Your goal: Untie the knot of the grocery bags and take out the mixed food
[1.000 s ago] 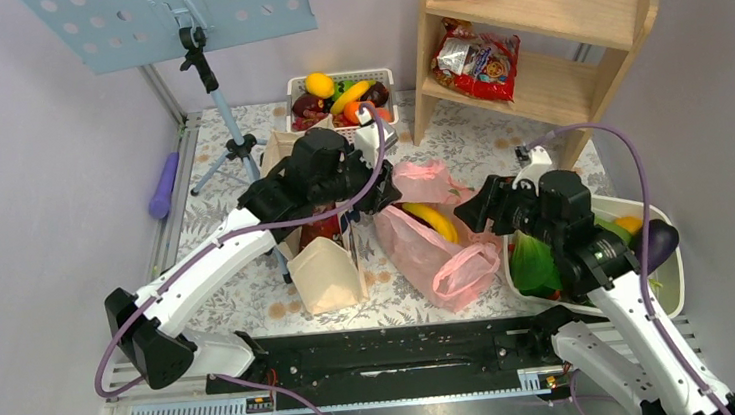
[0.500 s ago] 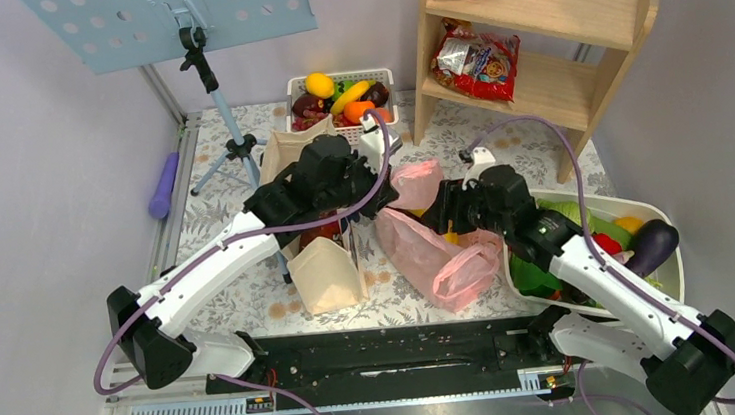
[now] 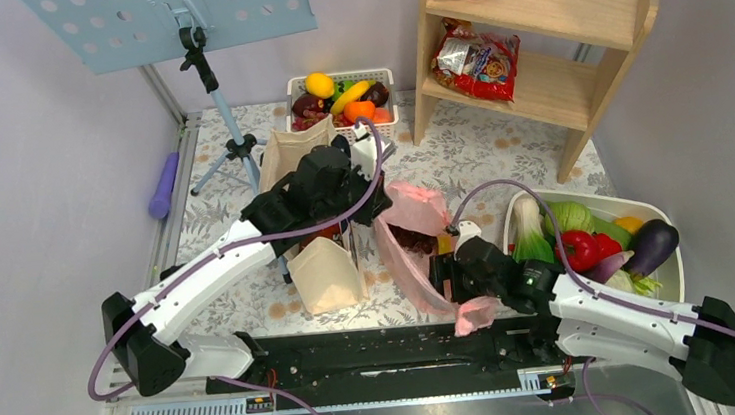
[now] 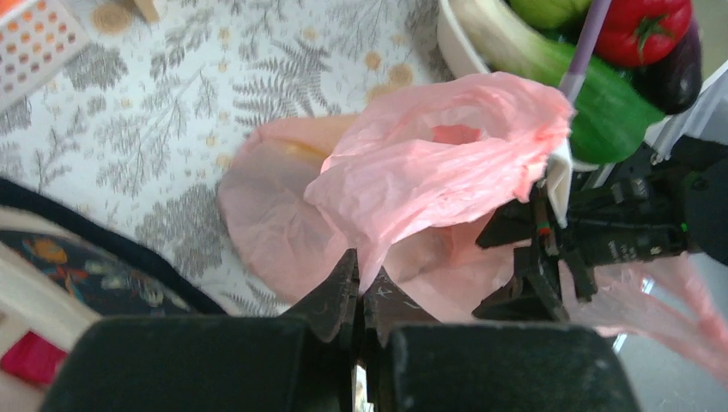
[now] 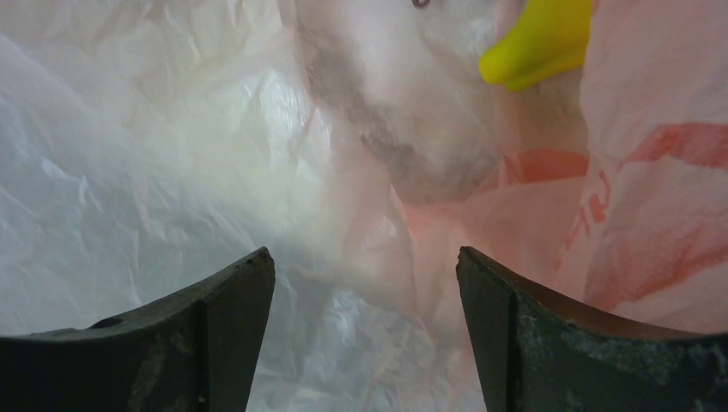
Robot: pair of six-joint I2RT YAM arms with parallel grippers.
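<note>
Swung down from the tub [image 3: 674, 286], the right fingers [image 5: 215, 318] now stand apart at the mouth of the pink bag [image 3: 409, 209] on the table [image 3: 499, 146]. The left fingers [image 4: 330, 300] clamp its rim. The knot appears undone; the banana [image 5: 536, 39] remains inside.

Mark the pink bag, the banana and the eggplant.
pink bag [image 4: 412, 184], left wrist view, on the crumpled fold above the gripper.
banana [image 5: 536, 39], right wrist view, on its yellow end poking through the plastic.
eggplant [image 3: 654, 244], top view, on the middle of its purple body.
</note>
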